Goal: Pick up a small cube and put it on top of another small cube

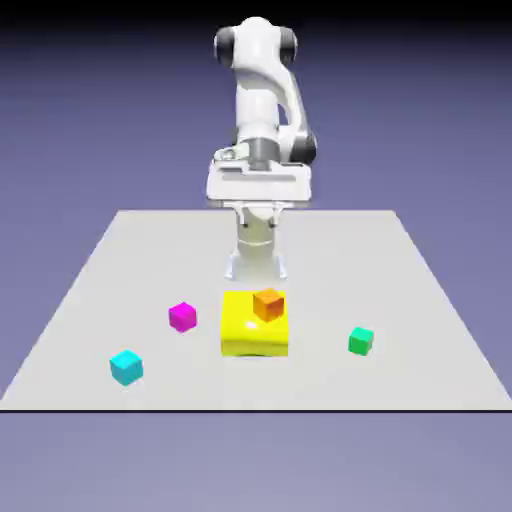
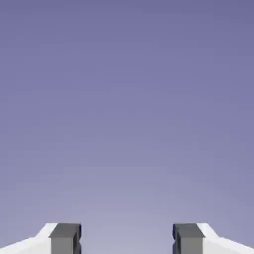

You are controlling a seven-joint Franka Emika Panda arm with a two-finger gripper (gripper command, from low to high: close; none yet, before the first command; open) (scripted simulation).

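Cyan cube sits alone on the table, untouched, well below the gripper and off toward the exterior view's left, nearest the table's front edge. Nothing on it, nothing touching it.

The orange cube rests on top of the big yellow block, toward that block's back-right corner as this view shows it. It lies almost straight under and in front of the hand, much nearer than the cyan one.

Step, as I read it: pre-grasp, nothing started. Gripper hangs high near the arm's base, fingers spread with an empty gap; hand view shows only backdrop between them, no cube in sight.

Next move probably needs: tilt the hand down, travel out and to the exterior view's left, centre the gap over the cyan cube, descend, close. The spread looks wide enough for 1 small cube, though I can't confirm the fit from here.

Other bits: magenta cube between the cyan cube and the yellow block, close to the likely carry path; green cube on the far side of the block, out of the way.

Surfaces: all cubes plain, flat-shaded, sharp-edged, matte. Yellow block broad and low. Table flat pale grey. Finger tips dark grey, square-faced on white bodies.
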